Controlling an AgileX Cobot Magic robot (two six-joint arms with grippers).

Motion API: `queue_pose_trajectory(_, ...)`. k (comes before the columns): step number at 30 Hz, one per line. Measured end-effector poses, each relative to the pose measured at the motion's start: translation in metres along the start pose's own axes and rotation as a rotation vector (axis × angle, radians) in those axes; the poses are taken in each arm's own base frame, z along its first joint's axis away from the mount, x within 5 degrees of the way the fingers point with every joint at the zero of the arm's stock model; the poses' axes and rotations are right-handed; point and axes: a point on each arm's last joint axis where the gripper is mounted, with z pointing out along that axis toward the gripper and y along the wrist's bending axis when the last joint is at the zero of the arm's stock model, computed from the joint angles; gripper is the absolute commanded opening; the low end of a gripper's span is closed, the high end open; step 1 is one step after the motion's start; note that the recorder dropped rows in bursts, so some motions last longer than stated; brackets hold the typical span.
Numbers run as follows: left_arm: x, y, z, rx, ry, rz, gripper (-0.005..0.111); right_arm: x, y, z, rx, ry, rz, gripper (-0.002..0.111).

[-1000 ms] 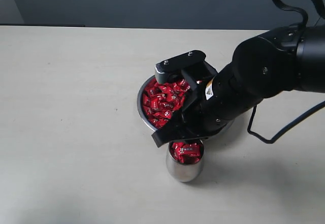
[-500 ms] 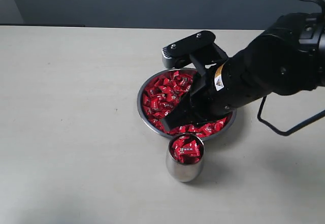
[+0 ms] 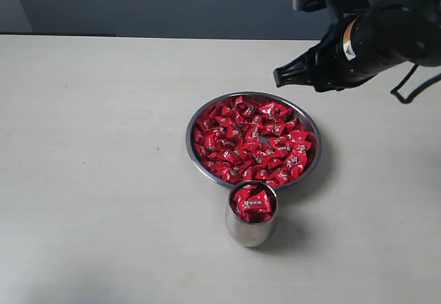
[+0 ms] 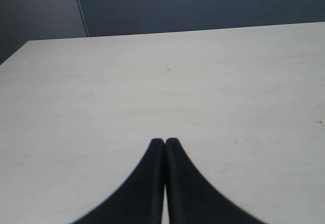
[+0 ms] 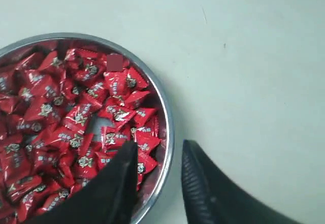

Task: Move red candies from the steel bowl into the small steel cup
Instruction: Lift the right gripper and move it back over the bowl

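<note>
The steel bowl (image 3: 193,147) sits mid-table, filled with red candies (image 3: 251,138). Just in front of it, touching or nearly touching its rim, stands the small steel cup (image 3: 249,233), filled to the mouth with red candies (image 3: 253,202). My right gripper (image 3: 320,77) hangs open high above the bowl's far right side, nothing between its fingers. In the right wrist view this gripper (image 5: 160,148) straddles the bowl's rim (image 5: 168,127) from above, with the red candies (image 5: 76,117) below. My left gripper (image 4: 165,141) is shut and empty over bare table, out of the exterior view.
The pale tabletop (image 3: 103,180) ends at a far edge against a dark wall (image 3: 172,1). A black cable (image 3: 406,90) loops from the right arm at the right edge.
My right gripper has lifted from low over the cup and bowl and drawn back up to the right, staying open. The whole bowl is now uncovered. Cup and bowl have not moved.
</note>
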Motion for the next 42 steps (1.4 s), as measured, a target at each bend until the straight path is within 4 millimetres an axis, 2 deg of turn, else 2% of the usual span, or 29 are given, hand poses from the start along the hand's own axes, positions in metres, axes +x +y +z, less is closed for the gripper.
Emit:
queue_pose_trajectory(2, 0.000, 0.000, 0.000, 0.000, 0.000, 0.000, 0.000, 0.000, -0.004, 0.013, -0.045, 0.043, 0.034, 0.030)
queue_pose_trajectory(4, 0.000, 0.000, 0.000, 0.000, 0.000, 0.000, 0.000, 0.006, 0.003, 0.035, -0.112, 0.105, 0.047, 0.030)
queue_pose_trajectory(10, 0.000, 0.000, 0.000, 0.000, 0.000, 0.000, 0.000, 0.010, 0.017, 0.071, -0.167, 0.130, 0.035, 0.030)
queue_pose_trajectory(17, 0.000, 0.000, 0.000, 0.000, 0.000, 0.000, 0.000, -0.022, 0.023, 0.081, -0.171, 0.092, -0.030, 0.030)
queue_pose_trajectory(22, 0.000, 0.000, 0.000, 0.000, 0.000, 0.000, 0.000, -0.040, 0.029, 0.100, -0.163, 0.116, -0.069, 0.030)
queue_pose_trajectory(27, 0.000, 0.000, 0.000, 0.000, 0.000, 0.000, 0.000, -0.043, 0.035, 0.127, -0.147, 0.199, -0.097, 0.030)
queue_pose_trajectory(32, 0.000, 0.000, 0.000, 0.000, 0.000, 0.000, 0.000, -0.043, 0.039, 0.146, -0.136, 0.260, -0.110, 0.030)
queue_pose_trajectory(42, 0.000, 0.000, 0.000, 0.000, 0.000, 0.000, 0.000, -0.050, 0.033, 0.148, -0.078, 0.278, -0.166, 0.030)
